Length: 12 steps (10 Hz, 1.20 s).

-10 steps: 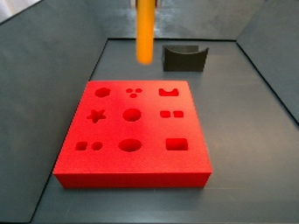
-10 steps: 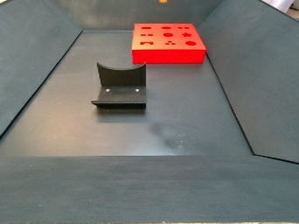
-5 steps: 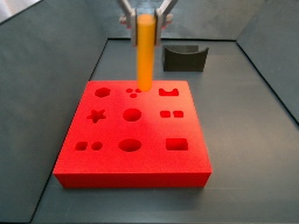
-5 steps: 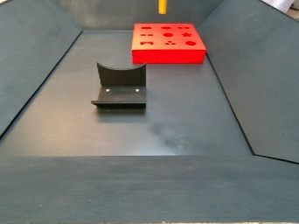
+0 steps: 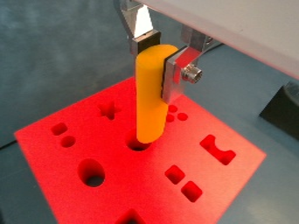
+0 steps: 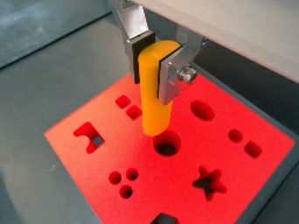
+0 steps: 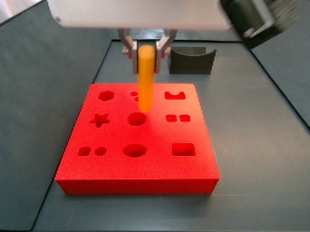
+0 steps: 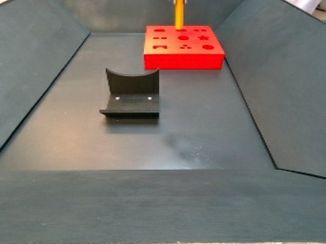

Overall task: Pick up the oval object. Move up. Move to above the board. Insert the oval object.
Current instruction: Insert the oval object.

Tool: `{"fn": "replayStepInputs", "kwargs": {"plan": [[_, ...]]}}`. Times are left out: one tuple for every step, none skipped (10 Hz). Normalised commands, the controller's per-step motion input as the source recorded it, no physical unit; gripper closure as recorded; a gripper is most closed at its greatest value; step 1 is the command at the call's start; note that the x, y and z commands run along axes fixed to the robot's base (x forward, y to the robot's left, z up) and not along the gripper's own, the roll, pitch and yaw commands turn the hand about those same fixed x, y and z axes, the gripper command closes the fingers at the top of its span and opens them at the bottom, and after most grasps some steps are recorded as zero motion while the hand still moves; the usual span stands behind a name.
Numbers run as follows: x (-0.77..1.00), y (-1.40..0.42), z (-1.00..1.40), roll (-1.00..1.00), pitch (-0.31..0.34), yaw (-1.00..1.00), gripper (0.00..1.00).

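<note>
My gripper (image 5: 156, 54) is shut on the oval object (image 5: 151, 98), a smooth orange-yellow peg held upright by its top end. The peg hangs over the red board (image 5: 82, 144), with its lower tip just above a round hole (image 5: 139, 145) near the board's middle. The other wrist view shows the same: gripper (image 6: 158, 61), peg (image 6: 156, 96), board (image 6: 105, 166), hole (image 6: 167, 146). In a side view the gripper (image 7: 147, 50) holds the peg (image 7: 144, 82) over the board (image 7: 140, 177). In the far side view the peg (image 8: 180, 13) stands above the board (image 8: 185, 59).
The dark fixture (image 7: 191, 60) stands on the floor behind the board, and in a side view (image 8: 130, 94) it sits mid-floor. Grey sloped walls enclose the floor. The board has star, square, round and notched holes.
The gripper has come down with the peg: its tip was well above the board's far edge and now hangs just over the middle hole.
</note>
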Motion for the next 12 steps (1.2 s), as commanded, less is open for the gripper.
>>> {"fn": "replayStepInputs", "kwargs": {"plan": [[0.00,0.00,-0.04,0.00,0.000,0.00,1.00],[0.00,0.00,0.00,-0.09,-0.034,-0.02,1.00],[0.00,0.00,-0.20,-0.09,-0.047,0.00,1.00],[-0.02,0.00,-0.41,-0.09,-0.060,0.00,1.00],[0.00,0.00,-0.05,-0.04,-0.016,0.00,1.00],[0.00,0.00,0.00,-0.01,0.000,0.00,1.00],[-0.01,0.00,-0.11,0.00,0.000,0.00,1.00],[-0.05,0.00,-0.16,0.00,0.000,0.00,1.00],[-0.08,0.00,-0.21,0.00,-0.026,0.00,1.00],[-0.13,0.00,-0.20,-0.01,-0.036,0.00,1.00],[-0.10,0.00,-0.15,-0.03,-0.046,0.00,1.00],[-0.12,0.00,-0.15,-0.05,-0.056,0.00,1.00]]}}
